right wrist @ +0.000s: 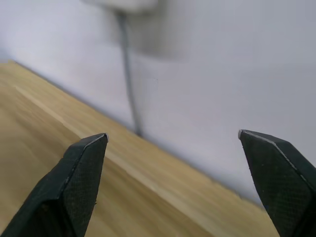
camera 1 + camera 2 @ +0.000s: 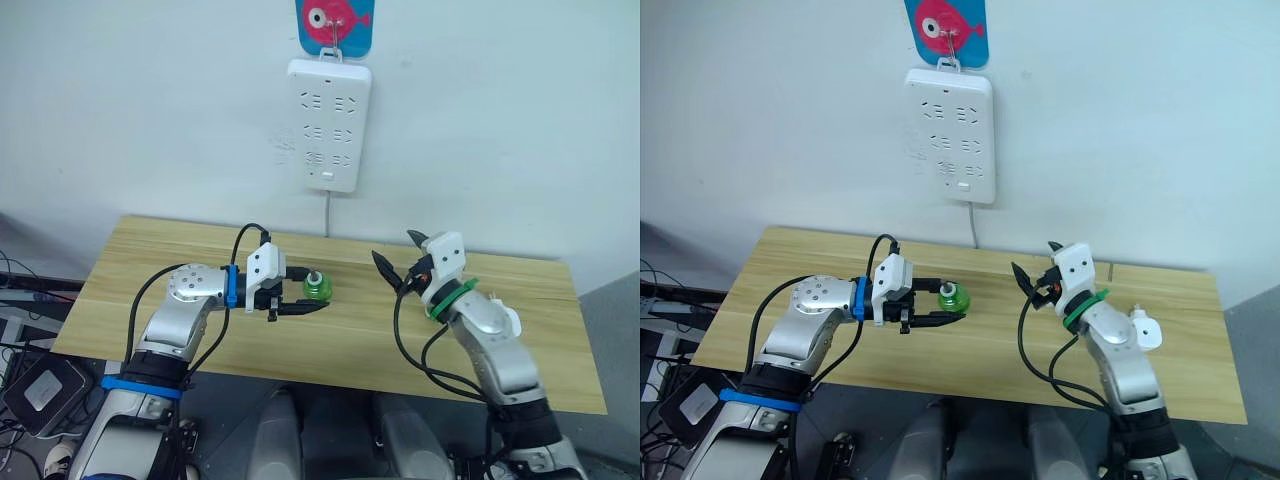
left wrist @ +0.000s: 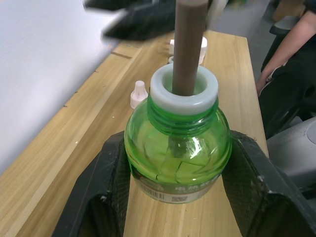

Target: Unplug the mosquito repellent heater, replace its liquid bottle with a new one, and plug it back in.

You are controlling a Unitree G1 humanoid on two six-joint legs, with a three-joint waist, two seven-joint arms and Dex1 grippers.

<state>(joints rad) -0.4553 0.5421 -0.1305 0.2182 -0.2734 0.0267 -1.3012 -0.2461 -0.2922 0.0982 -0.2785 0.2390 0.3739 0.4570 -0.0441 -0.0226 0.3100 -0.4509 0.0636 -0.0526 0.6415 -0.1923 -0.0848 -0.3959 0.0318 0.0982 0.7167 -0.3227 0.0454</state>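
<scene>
A green liquid bottle (image 2: 316, 288) with a white collar and a brown wick is held upright above the wooden table (image 2: 180, 260). My left gripper (image 2: 303, 291) is shut on it, and its black fingers (image 3: 106, 182) press the bottle's (image 3: 177, 158) two sides. Off to the right, my right gripper (image 2: 395, 247) hangs open above the table with nothing between its fingers (image 1: 81, 173). A small white rounded piece, apparently the mosquito repellent heater (image 2: 1147, 333), lies on the table beside my right forearm, partly hidden by it.
A long white power strip (image 2: 328, 125) hangs on the wall from a pink fish hook (image 2: 333, 22), its cord dropping behind the table. A small white cap (image 3: 138, 94) lies on the wood. A person (image 3: 291, 64) sits past the table's right end.
</scene>
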